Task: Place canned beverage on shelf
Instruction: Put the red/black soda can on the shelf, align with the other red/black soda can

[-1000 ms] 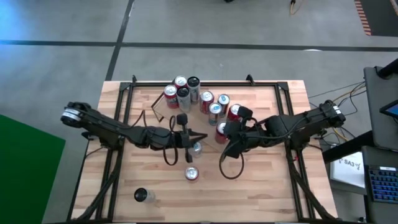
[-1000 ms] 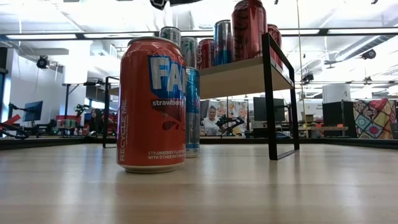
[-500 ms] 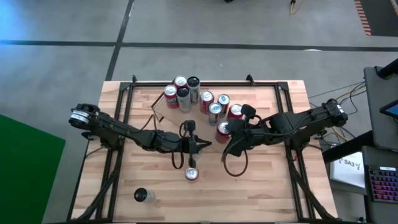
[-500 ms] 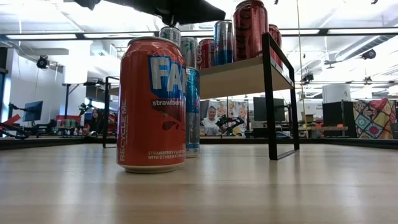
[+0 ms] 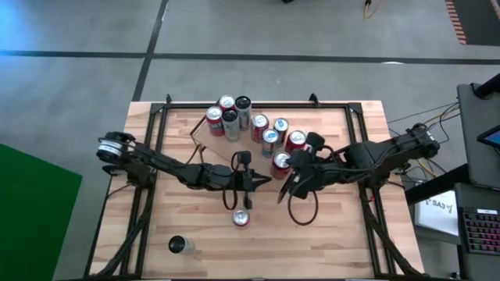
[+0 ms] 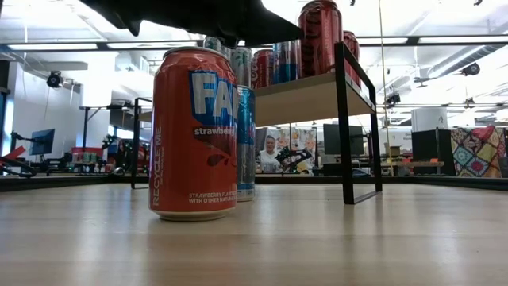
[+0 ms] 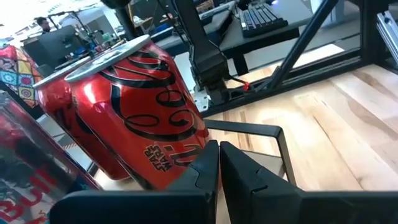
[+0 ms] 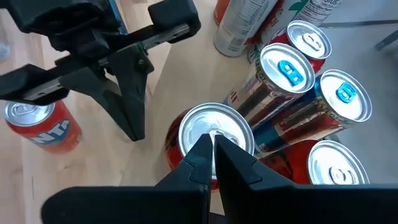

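A red cola can (image 7: pixel 124 112) stands at the near end of the shelf (image 6: pixel 302 95) and also shows in the high view (image 5: pixel 280 162). Several other cans (image 5: pixel 266 129) stand beside it. My left gripper (image 5: pixel 262 182) is shut, its fingertips (image 7: pixel 214 152) by the can's lower side. My right gripper (image 5: pixel 286 187) is shut, its fingertips (image 8: pixel 208 146) over the can's silver top (image 8: pixel 214 130). An orange can (image 6: pixel 194 131) stands on the table, with a blue can (image 6: pixel 246 143) behind it. My left gripper's shut fingertips stand level beside the red can's lower wall (image 7: pixel 180 165), coming from the table's left; I cannot tell whether they touch it. My right gripper's shut fingertips point down over the can's top (image 8: pixel 233 134); I cannot tell whether they touch it.
The orange can shows near the table's front middle in the high view (image 5: pixel 241 218). A dark-topped can (image 5: pixel 180 245) stands at the near left. The shelf's black end frame (image 6: pixel 345 119) stands on the table. Bare tabletop (image 5: pixel 336 226) lies at the near right.
My left gripper has gone toward the table's right edge, closer to the red can and my right gripper, and its arm now reaches lower into the low view. The cans have stayed where they were.
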`<move>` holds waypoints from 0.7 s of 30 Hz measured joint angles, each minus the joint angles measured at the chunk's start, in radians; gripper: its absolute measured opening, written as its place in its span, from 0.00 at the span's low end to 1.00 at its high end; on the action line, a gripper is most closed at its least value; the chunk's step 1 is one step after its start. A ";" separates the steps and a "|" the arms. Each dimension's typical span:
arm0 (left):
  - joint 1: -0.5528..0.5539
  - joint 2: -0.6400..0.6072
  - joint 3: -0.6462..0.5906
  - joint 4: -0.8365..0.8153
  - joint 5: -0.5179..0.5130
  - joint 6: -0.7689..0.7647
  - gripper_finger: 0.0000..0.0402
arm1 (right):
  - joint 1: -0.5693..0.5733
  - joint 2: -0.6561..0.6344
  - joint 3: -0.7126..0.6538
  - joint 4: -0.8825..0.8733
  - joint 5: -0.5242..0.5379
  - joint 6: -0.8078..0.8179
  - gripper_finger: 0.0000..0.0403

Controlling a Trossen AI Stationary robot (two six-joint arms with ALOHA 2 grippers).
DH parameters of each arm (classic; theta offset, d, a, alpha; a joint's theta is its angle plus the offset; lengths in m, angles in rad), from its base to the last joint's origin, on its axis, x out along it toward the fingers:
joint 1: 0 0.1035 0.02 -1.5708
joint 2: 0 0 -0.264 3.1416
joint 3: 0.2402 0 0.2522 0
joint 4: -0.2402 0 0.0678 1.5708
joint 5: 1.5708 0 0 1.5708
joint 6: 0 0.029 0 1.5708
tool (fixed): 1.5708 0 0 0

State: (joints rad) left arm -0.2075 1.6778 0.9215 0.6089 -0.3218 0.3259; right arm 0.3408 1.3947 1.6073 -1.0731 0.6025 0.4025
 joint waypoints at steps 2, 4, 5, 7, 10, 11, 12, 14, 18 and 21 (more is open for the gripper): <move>0.003 0.005 0.000 0.005 0.000 -0.001 0.00 | 0.001 -0.007 0.000 -0.011 0.000 0.007 0.02; 0.007 0.010 0.000 0.010 0.000 -0.002 0.00 | 0.002 -0.016 0.000 -0.029 0.000 0.025 0.02; 0.009 0.012 0.000 0.017 0.000 -0.002 0.00 | 0.002 -0.021 0.000 -0.039 0.000 0.032 0.02; 0.012 0.019 0.000 0.039 0.000 -0.003 0.00 | 0.002 -0.029 0.000 -0.055 0.001 0.049 0.02; 0.015 0.033 0.001 0.066 0.000 -0.003 0.00 | 0.002 -0.040 0.000 -0.062 0.002 0.056 0.02; 0.015 0.035 0.001 0.069 0.000 -0.003 0.00 | 0.002 -0.044 0.000 -0.062 0.003 0.058 0.02; 0.015 0.035 0.001 0.073 0.000 -0.004 0.00 | 0.002 -0.047 0.000 -0.063 0.003 0.058 0.02; 0.017 0.035 0.001 0.089 0.000 -0.006 0.00 | 0.002 -0.052 0.000 -0.066 0.003 0.062 0.02; 0.023 0.036 0.001 0.106 0.000 -0.018 0.00 | 0.002 -0.068 0.000 -0.079 0.021 0.072 0.02; 0.030 0.036 0.001 0.110 0.000 -0.037 0.00 | -0.001 -0.088 0.000 -0.098 0.030 0.072 0.02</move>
State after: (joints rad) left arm -0.1777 1.7142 0.9230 0.7189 -0.3222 0.2889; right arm 0.3402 1.3062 1.6073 -1.1713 0.6322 0.4744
